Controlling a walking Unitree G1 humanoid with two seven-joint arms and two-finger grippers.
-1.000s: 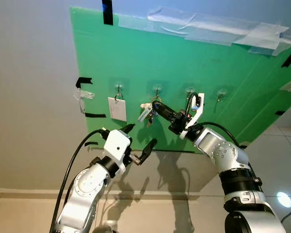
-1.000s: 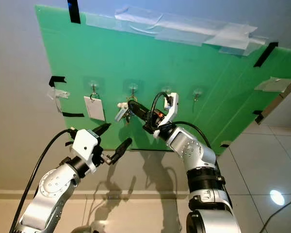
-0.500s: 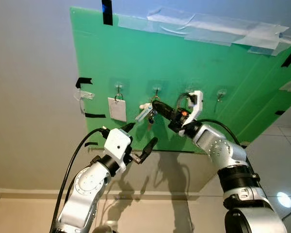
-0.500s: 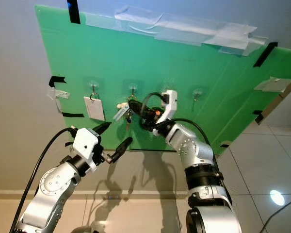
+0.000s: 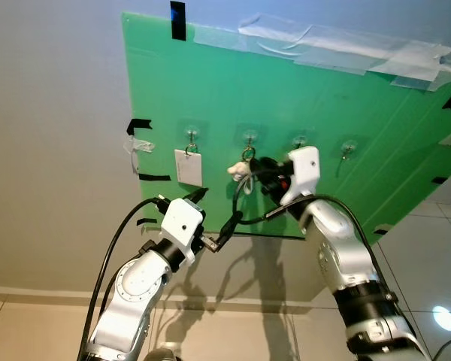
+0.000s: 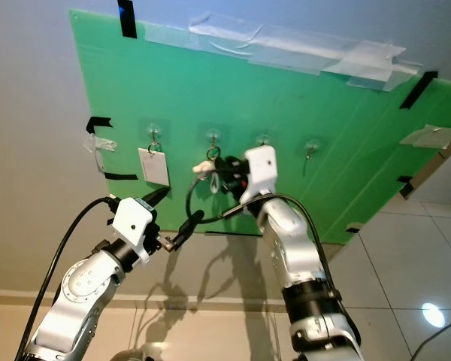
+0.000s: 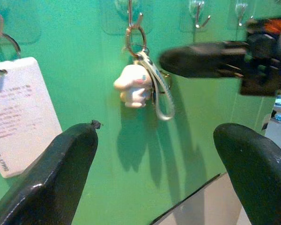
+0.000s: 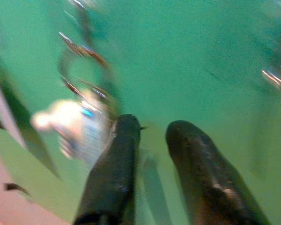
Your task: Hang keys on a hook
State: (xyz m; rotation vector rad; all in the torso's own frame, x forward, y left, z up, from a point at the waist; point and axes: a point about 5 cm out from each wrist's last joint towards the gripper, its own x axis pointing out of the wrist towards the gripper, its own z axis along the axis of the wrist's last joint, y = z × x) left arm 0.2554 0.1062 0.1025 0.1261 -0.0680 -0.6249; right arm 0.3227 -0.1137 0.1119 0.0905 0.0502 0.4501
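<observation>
The keys, a metal ring with a white plush charm and a pale strap loop, hang from the second hook on the green board. My right gripper is just right of the charm, its fingers narrowly open with nothing between them. The right wrist view is blurred, with the charm beside the fingertips. Lower down, my left gripper is open in front of the board, below the keys and apart from them.
A white card hangs on the first hook. Two bare hooks sit to the right of the keys. Tape strips hold the board to the grey wall. Tiled floor lies at the lower right.
My right gripper has brought the keys up to the second hook, and they now hang from it. Its wrist has turned and drawn back a little from the board. The left arm has hardly moved.
</observation>
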